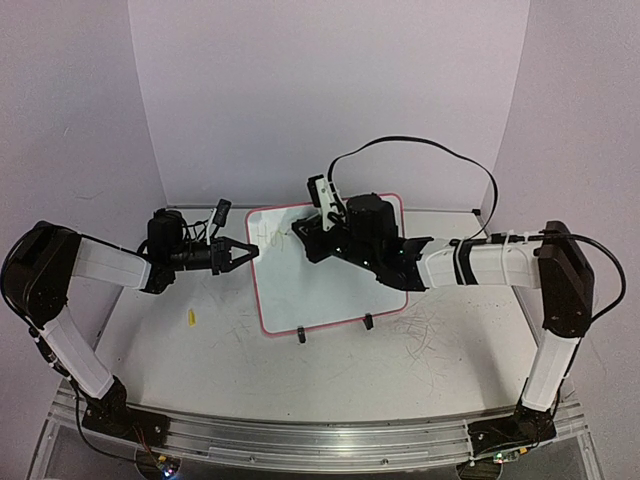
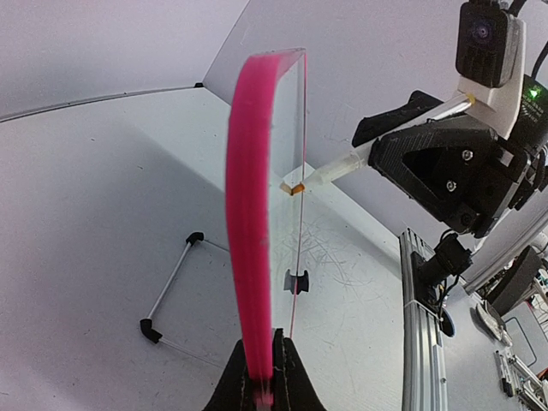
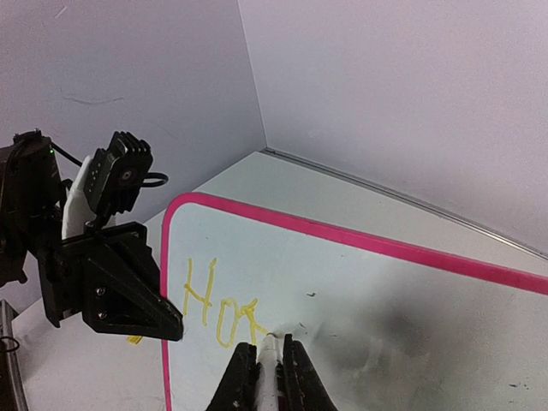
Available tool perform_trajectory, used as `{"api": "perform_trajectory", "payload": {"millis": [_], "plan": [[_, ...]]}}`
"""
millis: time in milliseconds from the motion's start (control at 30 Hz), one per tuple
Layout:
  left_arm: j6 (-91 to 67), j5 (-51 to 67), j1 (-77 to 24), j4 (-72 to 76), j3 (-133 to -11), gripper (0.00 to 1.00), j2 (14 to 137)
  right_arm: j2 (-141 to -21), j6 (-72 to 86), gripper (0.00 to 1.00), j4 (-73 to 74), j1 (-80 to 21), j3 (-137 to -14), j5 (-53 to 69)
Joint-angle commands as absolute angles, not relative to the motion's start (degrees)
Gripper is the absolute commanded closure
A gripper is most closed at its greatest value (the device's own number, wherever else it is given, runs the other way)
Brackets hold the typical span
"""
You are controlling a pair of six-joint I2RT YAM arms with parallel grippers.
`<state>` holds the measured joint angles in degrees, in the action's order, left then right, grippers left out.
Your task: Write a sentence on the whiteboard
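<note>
The whiteboard [image 1: 310,295] stands tilted on the table, with a pink frame [image 2: 253,214]. My left gripper [image 1: 243,252] is shut on its left edge, the frame pinched between the jaws [image 2: 261,377]. On the board's upper left, the sentence [image 3: 214,300] reads "Ho" plus the start of a third letter in yellow. My right gripper [image 3: 268,364] is shut on a white marker [image 3: 269,377], and the marker's tip rests on the board just after the last stroke. The left wrist view shows the marker [image 2: 342,169] reaching out of the right gripper [image 2: 372,145] to the board.
Two black clip feet [image 1: 301,336] [image 1: 368,322] hold the board's lower edge. A small yellow cap [image 1: 190,318] lies on the table left of the board. Grey scratch marks [image 1: 425,335] cover the table on the right. A metal rail [image 1: 320,440] runs along the near edge.
</note>
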<state>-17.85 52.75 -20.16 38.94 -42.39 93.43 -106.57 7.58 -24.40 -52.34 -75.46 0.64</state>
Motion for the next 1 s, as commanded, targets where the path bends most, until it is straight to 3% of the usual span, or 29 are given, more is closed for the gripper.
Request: {"api": "perform_trajectory", "payload": {"millis": [0, 800, 967], "plan": [[-13.6, 50.9, -20.1, 39.0, -44.5, 1.0, 92.0, -103.9, 7.9, 1.0, -24.6, -51.8, -73.7, -2.5], [-13.9, 51.0, -20.2, 38.9, -44.4, 1.0, 91.7, -109.0, 9.7, 1.0, -25.1, -52.2, -78.6, 2.0], [-13.9, 50.8, -20.2, 39.0, -44.3, 1.0, 91.7, -105.6, 9.7, 1.0, -25.8, -52.2, -77.4, 4.6]]}}
